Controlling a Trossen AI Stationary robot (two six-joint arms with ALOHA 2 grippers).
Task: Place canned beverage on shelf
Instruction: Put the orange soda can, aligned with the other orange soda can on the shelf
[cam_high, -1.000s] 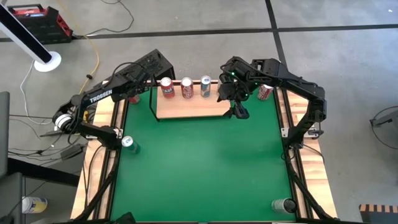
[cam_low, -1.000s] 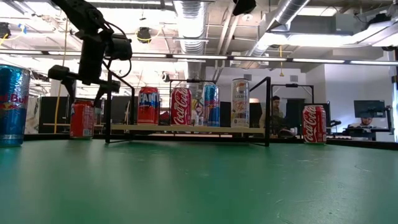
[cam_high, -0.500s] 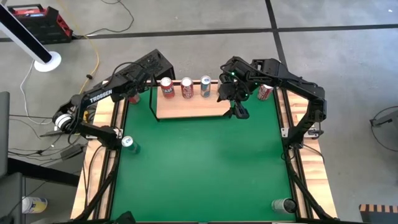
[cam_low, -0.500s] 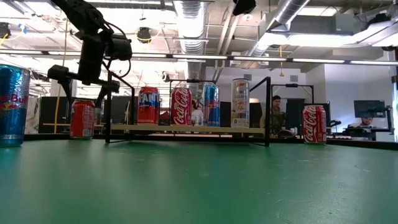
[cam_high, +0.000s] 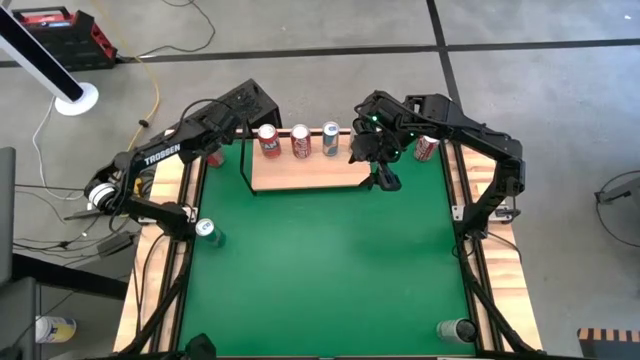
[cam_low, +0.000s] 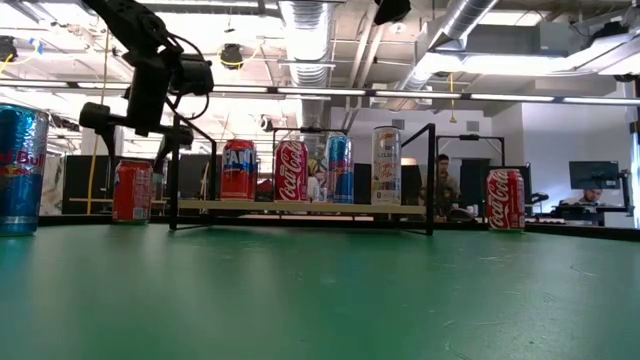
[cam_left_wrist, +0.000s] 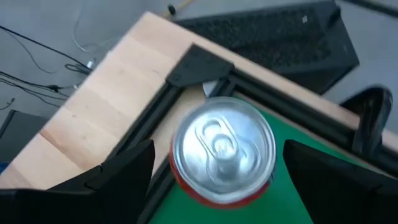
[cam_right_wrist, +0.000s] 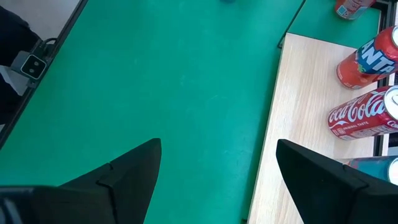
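Observation:
A red can (cam_left_wrist: 222, 146) stands upright on the green table at its far left corner, left of the shelf (cam_high: 310, 168). My left gripper (cam_low: 140, 125) hangs open just above the can, one finger on either side of its top, slanting down. The light-wood shelf carries a Fanta can (cam_low: 238, 170), a Coca-Cola can (cam_low: 291, 171), a blue can (cam_low: 338, 168) and a tall pale can (cam_low: 387, 165), all upright. Raised over the shelf's right end, my right gripper (cam_right_wrist: 217, 162) is open with nothing between its fingers.
A blue Red Bull can (cam_high: 206, 230) stands near the table's left edge, a red can (cam_high: 426, 148) right of the shelf, and another can (cam_high: 455, 329) at the near right corner. The wooden table frame (cam_left_wrist: 93, 118) runs close beside the red can.
My left gripper has rolled a little about its own axis while staying in place above the red can. The cans and my right arm have kept still.

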